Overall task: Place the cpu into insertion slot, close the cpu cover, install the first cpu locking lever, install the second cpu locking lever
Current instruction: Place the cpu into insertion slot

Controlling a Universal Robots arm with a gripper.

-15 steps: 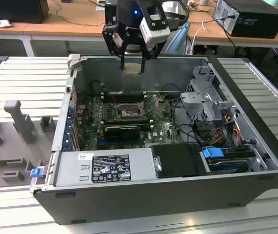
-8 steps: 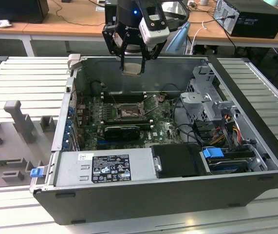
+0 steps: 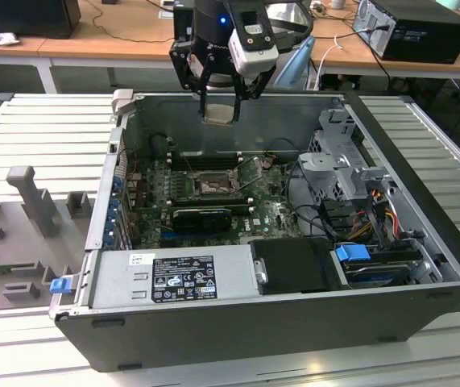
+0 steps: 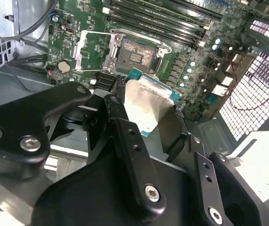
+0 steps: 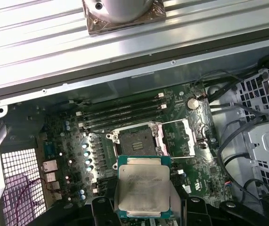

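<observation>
High above the work: clamped, not yet seated

Across the scene, a ribbed silver metal table (image 3: pixel 44 121), bearing a large dark-grey computer case (image 3: pixel 238 322) laid on its side with the lid off. Inside, flat on the case floor toward the exterior view's left, a green circuit board (image 3: pixel 274 214) with long black memory slots (image 3: pixel 205 160) along its far edge. Over the far wall of the case, a black two-fingered gripper (image 3: pixel 218 103), hanging well above the board, its long black fingers (image 4: pixel 125 136) drawn in on their load. Near the middle of the board, the insertion slot (image 5: pixel 136 140), a small square socket with a dark pin field and a black plastic rim, bare and uncovered. Just beside it, the cpu cover (image 5: pixel 179 139), a thin square silver metal frame with a large window, standing open and clear of the socket in both wrist views. Pinched between the fingers at two opposite edges, the cpu (image 5: pixel 143 190), a small flat square chip with a silvery-grey metal face and teal-green edges, held apart from the socket, higher and farther than it in the exterior view.
</observation>
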